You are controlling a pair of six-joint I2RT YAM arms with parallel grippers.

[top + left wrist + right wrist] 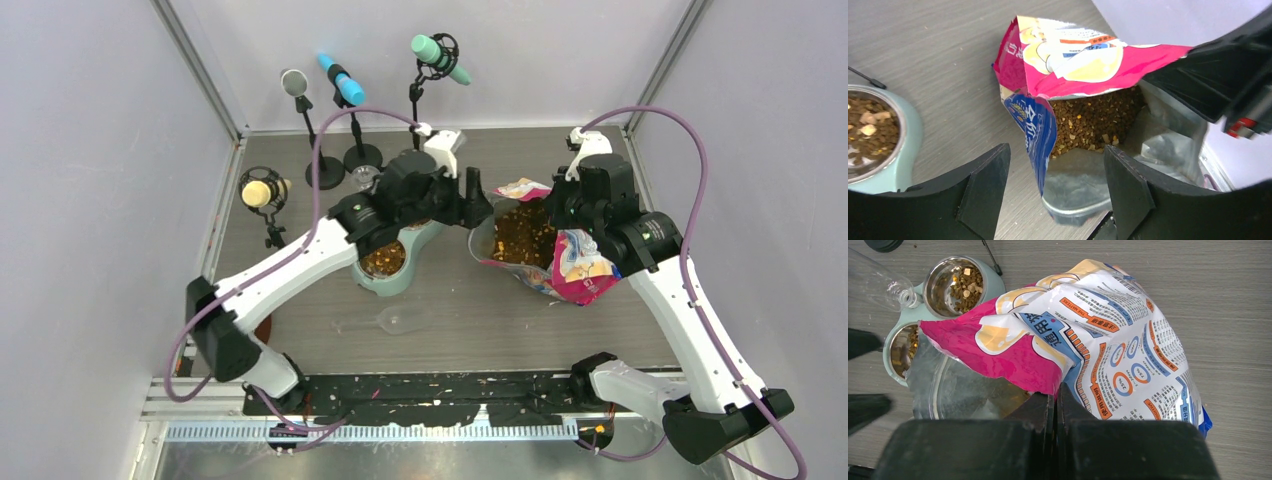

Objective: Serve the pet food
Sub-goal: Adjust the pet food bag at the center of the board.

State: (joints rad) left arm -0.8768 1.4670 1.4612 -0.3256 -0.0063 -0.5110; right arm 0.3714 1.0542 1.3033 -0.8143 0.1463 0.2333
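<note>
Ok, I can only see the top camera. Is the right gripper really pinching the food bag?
Observer: Yes. The right wrist view shows the right gripper shut on the torn pink edge of the bag.
Operator: And the bowl hidden under the left arm, is there food in it?
Observer: Yes. The right wrist view shows kibble in both steel bowls of the feeder.
Operator: Is the left gripper holding anything?
Observer: No. The left wrist view shows it open and empty, pointed at the bag's open mouth.
</note>
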